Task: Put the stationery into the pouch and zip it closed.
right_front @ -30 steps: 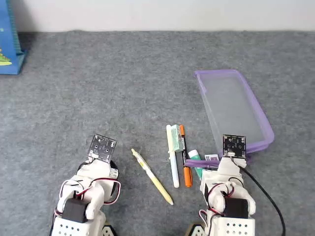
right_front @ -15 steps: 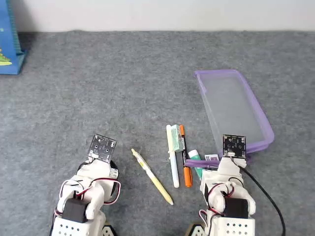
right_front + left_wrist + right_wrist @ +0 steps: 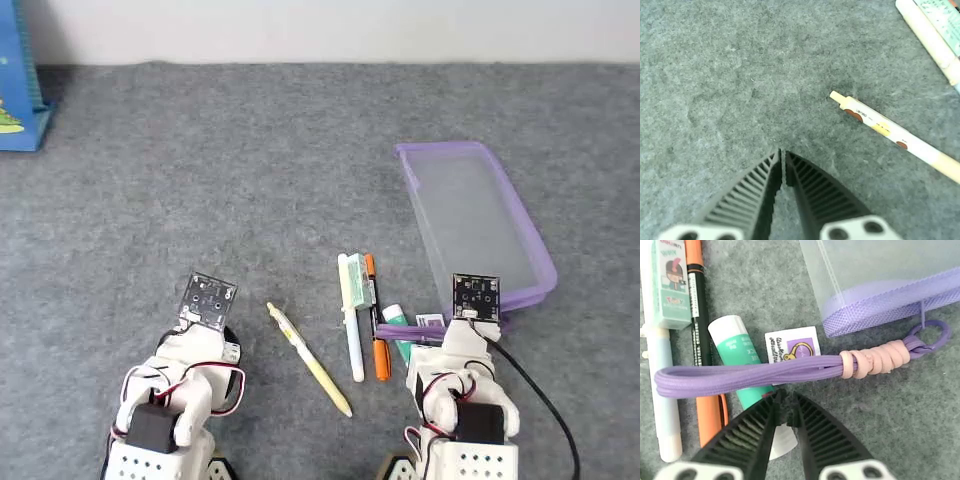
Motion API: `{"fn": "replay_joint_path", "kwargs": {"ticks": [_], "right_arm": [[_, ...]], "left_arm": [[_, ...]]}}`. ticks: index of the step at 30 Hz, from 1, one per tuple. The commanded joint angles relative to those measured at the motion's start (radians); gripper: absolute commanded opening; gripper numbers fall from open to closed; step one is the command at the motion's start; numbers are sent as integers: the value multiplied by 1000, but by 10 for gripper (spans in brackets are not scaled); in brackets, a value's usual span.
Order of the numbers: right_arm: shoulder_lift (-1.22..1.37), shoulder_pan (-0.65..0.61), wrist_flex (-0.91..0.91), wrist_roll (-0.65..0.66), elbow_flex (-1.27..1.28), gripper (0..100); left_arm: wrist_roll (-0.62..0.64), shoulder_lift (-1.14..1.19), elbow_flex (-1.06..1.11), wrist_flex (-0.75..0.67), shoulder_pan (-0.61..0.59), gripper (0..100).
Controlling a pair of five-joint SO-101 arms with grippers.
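I see the clear, purple-trimmed pouch lying flat; left of it lie a glue stick, orange marker, white pen, and a slanted yellow pen.

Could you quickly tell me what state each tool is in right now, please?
Left tool: closed, holding nothing, over the grey mat.
Right tool: closed, holding nothing, beside the purple strap.

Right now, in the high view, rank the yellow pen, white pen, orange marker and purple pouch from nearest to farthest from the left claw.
From the left claw:
1. yellow pen, just to its right.
2. white pen, further right.
3. orange marker, against the white pen's far side.
4. purple pouch, far right, deeper on the table.
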Motion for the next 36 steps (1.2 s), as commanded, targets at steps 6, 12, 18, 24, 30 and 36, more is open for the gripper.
{"fn": "replay_joint_path", "kwargs": {"ticks": [6,12,18,24,30,36], "right_arm": [[-5,10,4,9,15,9],[-5,10,4,9,15,9],[-5,10,4,9,15,9],[-5,10,4,9,15,9],[-5,-8,4,3,15,9],[-5,27,13,9,15,11]], "left_arm": [[-5,-14,-10,8,-5,15],[-5,-14,-10,8,-5,15],[-5,-14,-10,8,-5,15],[-5,-14,-10,8,-5,15],[-5,-14,-10,8,-5,15],[-5,-14,-10,8,-5,15]]}}
